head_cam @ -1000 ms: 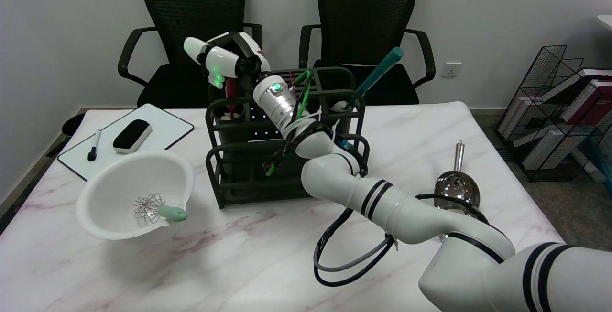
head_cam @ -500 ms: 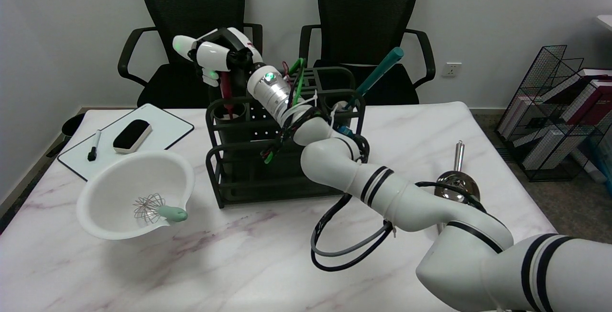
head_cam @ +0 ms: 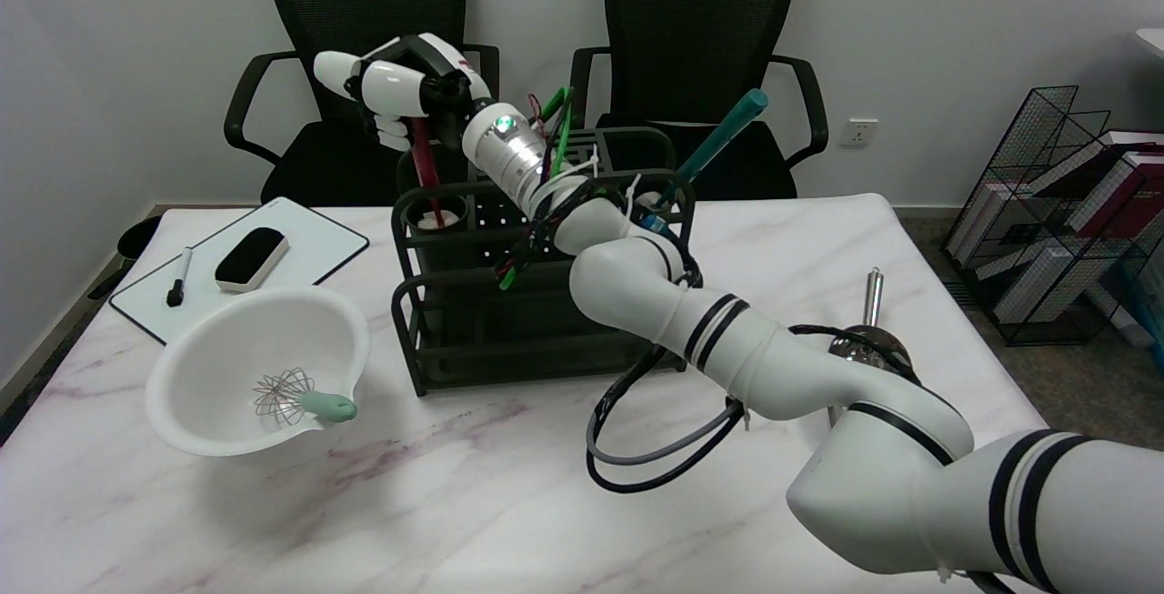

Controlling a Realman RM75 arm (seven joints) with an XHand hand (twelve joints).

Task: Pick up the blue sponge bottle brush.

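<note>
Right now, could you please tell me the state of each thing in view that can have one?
Right hand: grips the red-handled brush.
Red-handled brush: upright, lower end in the rack's left cup.
Teal-handled brush: leaning in the rack's right cup, untouched.
Rack: standing on the table.
Whisk: lying in the white bowl.

marble table [head_cam: 455,503] | black rack [head_cam: 473,339] | white bowl [head_cam: 227,348] (whisk inside) | whiteboard [head_cam: 309,244] | steel scoop [head_cam: 871,303]
</note>
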